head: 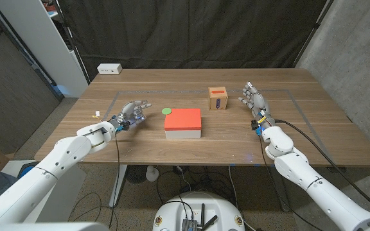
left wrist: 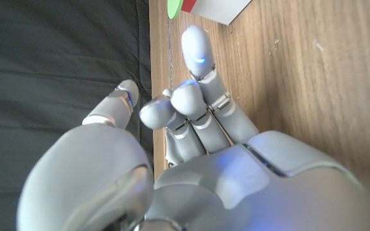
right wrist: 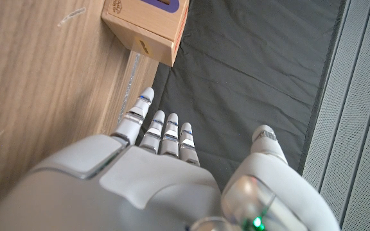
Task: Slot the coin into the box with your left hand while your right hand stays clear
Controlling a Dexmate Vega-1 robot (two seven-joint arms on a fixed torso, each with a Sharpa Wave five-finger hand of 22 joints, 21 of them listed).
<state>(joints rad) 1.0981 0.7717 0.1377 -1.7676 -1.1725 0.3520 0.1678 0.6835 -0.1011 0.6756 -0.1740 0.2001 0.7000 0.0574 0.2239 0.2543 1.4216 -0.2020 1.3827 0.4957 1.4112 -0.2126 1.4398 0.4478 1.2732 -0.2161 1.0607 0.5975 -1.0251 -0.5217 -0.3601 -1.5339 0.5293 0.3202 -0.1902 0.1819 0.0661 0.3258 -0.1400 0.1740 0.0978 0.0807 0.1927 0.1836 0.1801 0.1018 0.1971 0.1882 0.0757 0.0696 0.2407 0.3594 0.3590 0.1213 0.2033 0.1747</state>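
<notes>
left hand (head: 132, 113): fingers empty, closed, near the coin.
coin (head: 167, 111): green, flat on the red-topped block's back left corner.
box (head: 218, 99): well beyond coin.
right hand (head: 254, 100): open, empty, beside box.
risk: flat coin may slide under fingertips; right hand crowds the box.

One round green coin (head: 167, 111), one small brown wooden box (head: 218, 98), one red-topped white block (head: 183, 122), one white power strip (head: 109, 68), all on one wooden bench (head: 300, 122).

even, soft overhead light on the desk (head: 140, 144) — shadows faint, no harsh glare. head view sharp; wrist views blur up close on each robot hand — backdrop dark.
</notes>
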